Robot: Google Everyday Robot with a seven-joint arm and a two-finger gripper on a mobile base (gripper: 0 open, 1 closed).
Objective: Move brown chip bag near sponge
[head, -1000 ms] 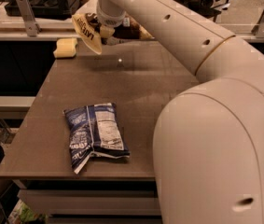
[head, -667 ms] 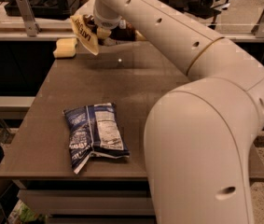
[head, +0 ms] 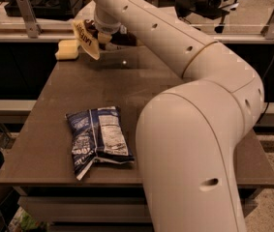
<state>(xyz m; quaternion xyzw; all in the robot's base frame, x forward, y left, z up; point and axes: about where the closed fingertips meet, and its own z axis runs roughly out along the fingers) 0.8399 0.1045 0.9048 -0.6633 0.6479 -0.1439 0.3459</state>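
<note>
1. While I look across from the near edge, the closest thing on the table (head: 49, 110) is the dark blue and white snack bag (head: 99, 140). It lies flat near the front, well apart from the action and clear of any short move at the back.
2. To its right the robot's big white arm (head: 190, 144) rises from the foreground and bends over the right half of the tabletop, then reaches toward the far left corner.
3. Bare brown surface fills the middle of the table, so there is open room on the near side of both the task's things.
4. At the far left the gripper (head: 101, 36) holds the brown chip bag (head: 86, 38), pinched at its dark body. The bag hangs tilted, cream end out to the left and low corner close to the tabletop - whether it touches, I cannot tell.
5. Just beside that cream end, to its left, the pale yellow sponge (head: 67, 49) sits flat by the far left edge. I judge that only a small lowering is left - any drift should stay short of the sponge and the edge beyond it.
</note>
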